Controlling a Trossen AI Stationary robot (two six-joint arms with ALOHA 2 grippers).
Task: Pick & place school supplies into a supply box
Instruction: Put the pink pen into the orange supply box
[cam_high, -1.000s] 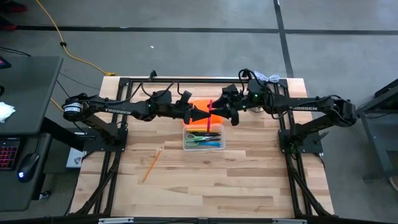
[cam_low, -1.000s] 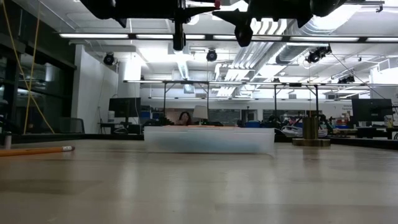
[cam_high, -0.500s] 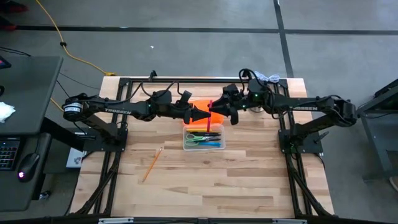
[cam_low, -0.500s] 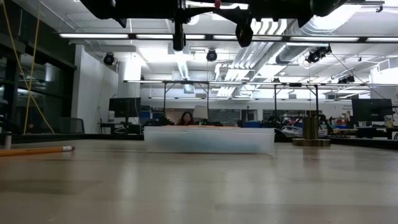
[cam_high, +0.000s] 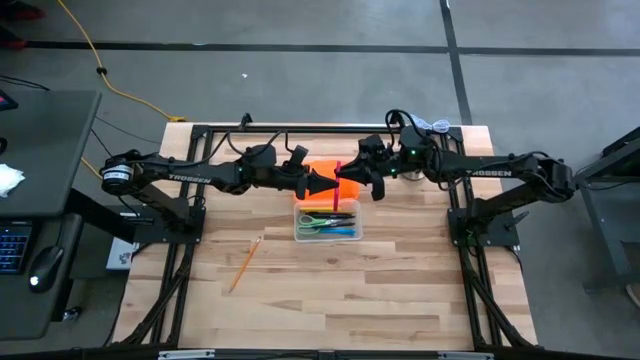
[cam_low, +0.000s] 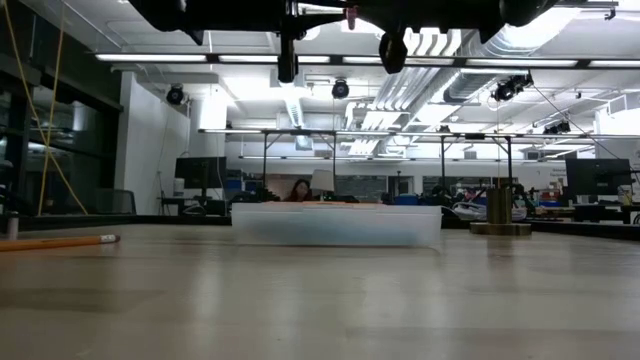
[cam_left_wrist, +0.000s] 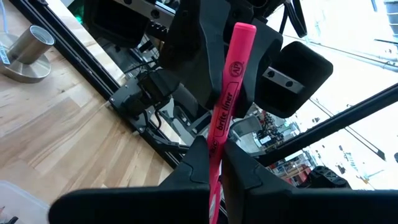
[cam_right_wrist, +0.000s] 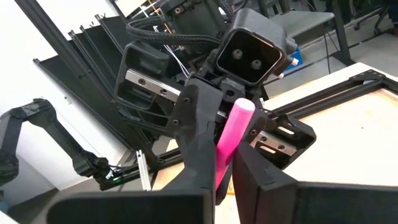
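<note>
1. I have my left gripper (cam_high: 335, 183) clamped on a pink highlighter (cam_left_wrist: 227, 99), raised above the table (cam_high: 330, 290); the marker's far end sticks out past the fingertips (cam_left_wrist: 199, 165).
2. My right gripper (cam_high: 343, 180) meets the left one tip to tip, and the right wrist view shows its fingers (cam_right_wrist: 199, 134) closed on the same pink highlighter (cam_right_wrist: 230, 140), so both grippers grip it at once.
3. Directly below the two grippers sits the supply box (cam_high: 327, 224), its orange lid (cam_high: 322, 172) lying open under them on the far side.
4. Inside the box I see green-handled scissors (cam_high: 313, 221) and several pens.
5. A wooden-yellow pencil (cam_high: 245, 263) lies on the table well apart from my left gripper, on the near left.
6. A silver metal object (cam_left_wrist: 26, 53) stands on the table beyond the right gripper.
</note>
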